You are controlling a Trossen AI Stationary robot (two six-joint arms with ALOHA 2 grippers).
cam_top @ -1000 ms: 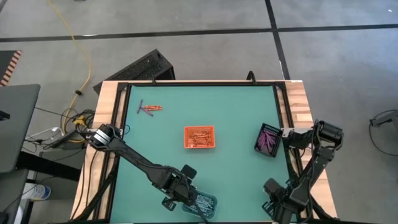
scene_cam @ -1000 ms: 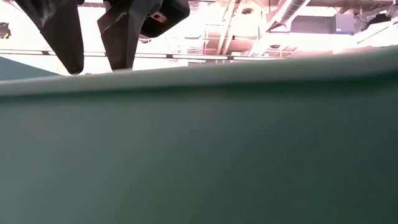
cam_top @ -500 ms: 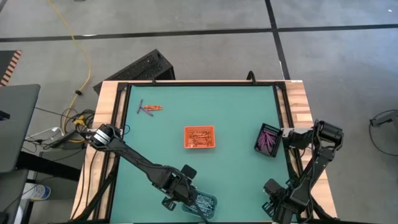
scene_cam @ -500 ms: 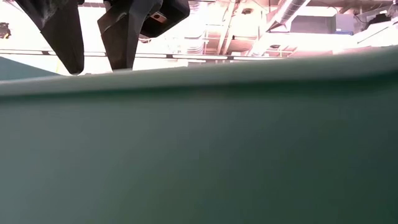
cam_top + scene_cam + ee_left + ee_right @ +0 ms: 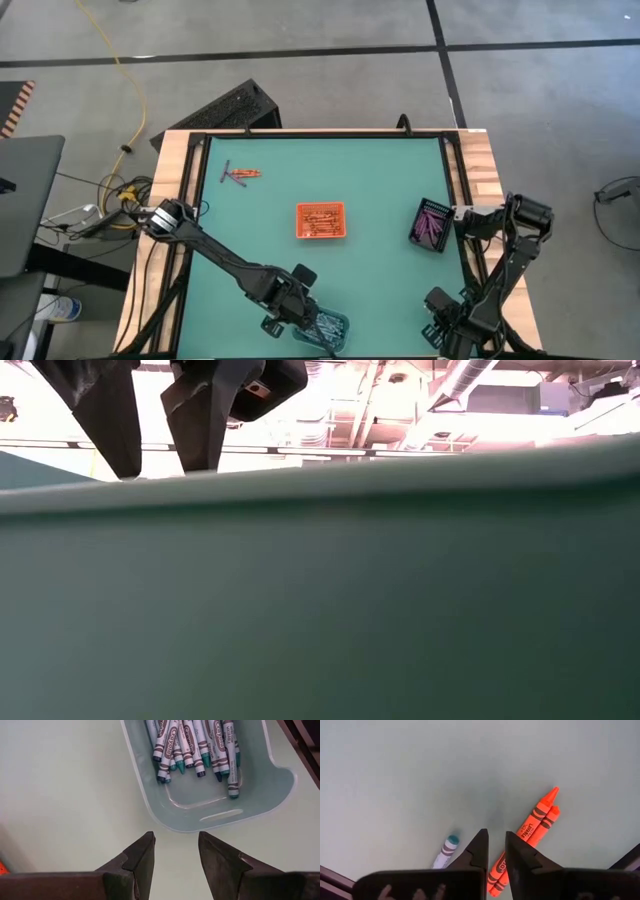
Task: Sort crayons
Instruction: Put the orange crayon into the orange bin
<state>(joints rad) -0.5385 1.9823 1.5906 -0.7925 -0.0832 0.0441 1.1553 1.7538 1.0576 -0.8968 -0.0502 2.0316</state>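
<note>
A clear tray point(image 5: 346, 322) at the table's near edge holds several blue-grey crayons point(image 5: 195, 745), also seen in the high view point(image 5: 326, 326). My left gripper point(image 5: 176, 842) is open and empty just short of the tray's wall point(image 5: 200, 816), low over the mat point(image 5: 298, 315). My right gripper point(image 5: 496, 845) is at the near right corner point(image 5: 445, 330), open by a narrow gap and empty. Past its fingers, orange-red crayons point(image 5: 537, 817) and a blue-grey crayon point(image 5: 445, 851) lie on the mat. A few loose crayons point(image 5: 240, 175) lie at the far left.
An orange tray point(image 5: 298, 221) with orange-red crayons stands mid-table. A black tray point(image 5: 415, 238) with purple-magenta crayons stands at the right edge. The low view shows two dark fingers point(image 5: 205, 420) at its top; a green surface fills the lower two thirds.
</note>
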